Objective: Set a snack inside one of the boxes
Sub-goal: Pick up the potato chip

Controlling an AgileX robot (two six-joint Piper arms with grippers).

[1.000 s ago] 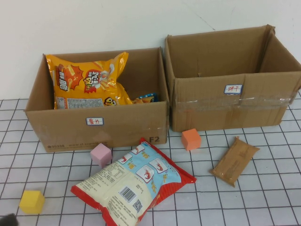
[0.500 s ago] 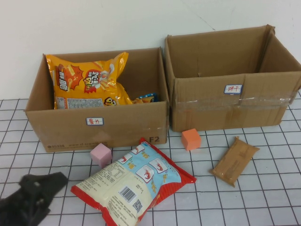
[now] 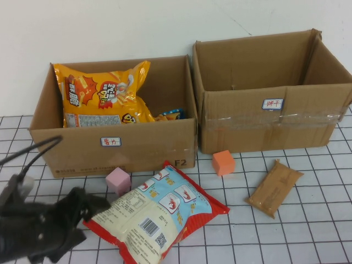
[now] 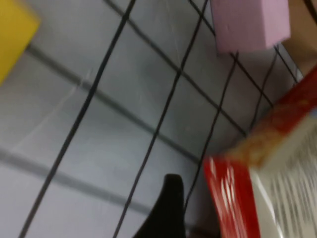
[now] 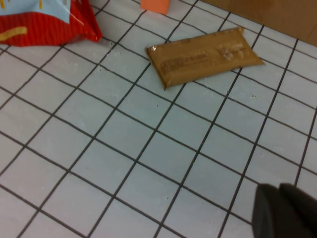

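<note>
A large red and white shrimp-chip bag [image 3: 159,212] lies on the gridded table in front of the left box [image 3: 118,148]. My left gripper [image 3: 88,219] is open at the bag's left edge, low over the table. The left wrist view shows one dark finger [image 4: 168,203] beside the bag's red edge [image 4: 233,198]. A brown snack bar [image 3: 274,187] lies in front of the right box [image 3: 269,124], which looks empty. My right gripper [image 5: 280,191] is shut and empty, hovering over bare table some way from the brown bar [image 5: 203,55]; it is out of the high view.
An orange chip bag [image 3: 104,96] stands in the left box. A pink cube [image 3: 117,180] and an orange cube [image 3: 223,163] sit in front of the boxes. A yellow cube [image 4: 12,34] shows in the left wrist view, hidden under my left arm in the high view.
My left arm has come in from the lower left corner and moved right to the shrimp-chip bag's left edge, covering the yellow cube. The snacks have not moved.
</note>
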